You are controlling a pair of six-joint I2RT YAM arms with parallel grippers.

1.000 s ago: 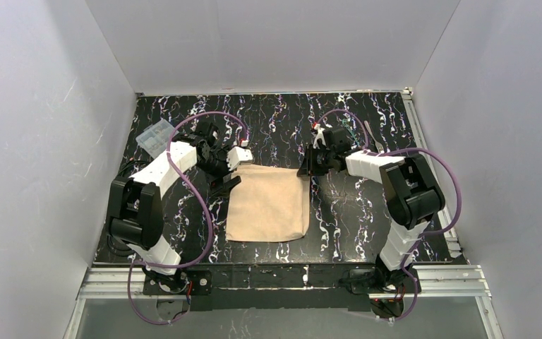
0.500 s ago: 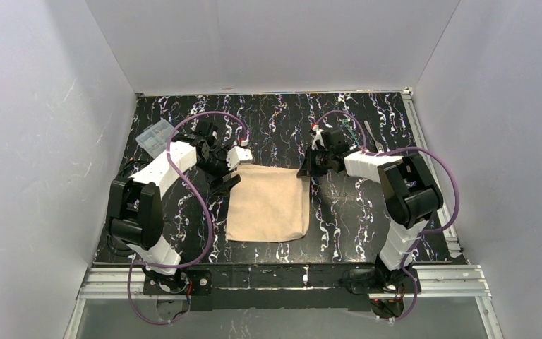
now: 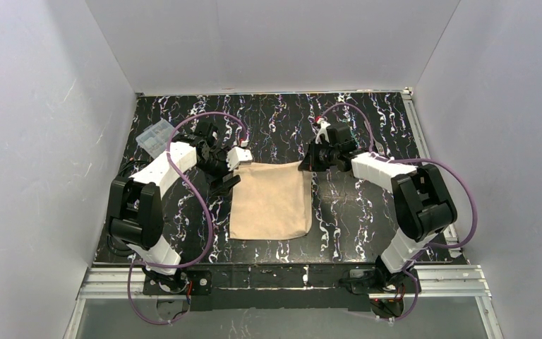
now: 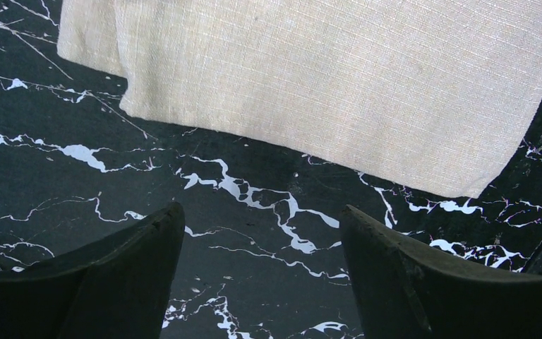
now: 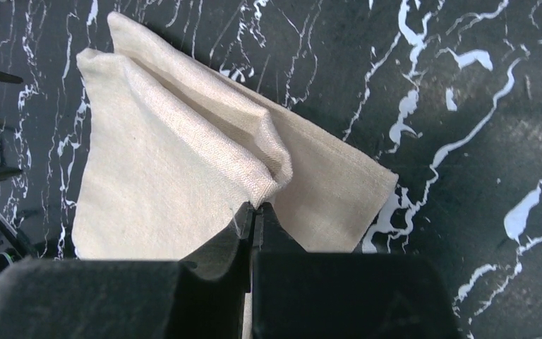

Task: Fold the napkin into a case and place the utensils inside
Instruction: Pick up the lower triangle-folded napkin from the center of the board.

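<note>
Tan-beige square cloth napkin (image 3: 269, 203) lies on black marbled table (image 3: 353, 205). My right pincer (image 5: 254, 212) clenched on its far-right corner layer. My left pincer (image 4: 260, 215) released, napkin's far-left corner just ahead, untouched.

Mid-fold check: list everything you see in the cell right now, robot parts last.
Soft square cloth napkin: one, tan-beige, table centre, far-right corner pinched and raised.
Clear plastic compartment box: one, transparent, far-left of table, behind the left arm.
Marble-patterned table: one, black with white veins, enclosed by white walls.
Left gripper: one, black, open, over bare table just off the napkin's edge.
Right gripper: one, black, shut on the napkin's corner.
</note>
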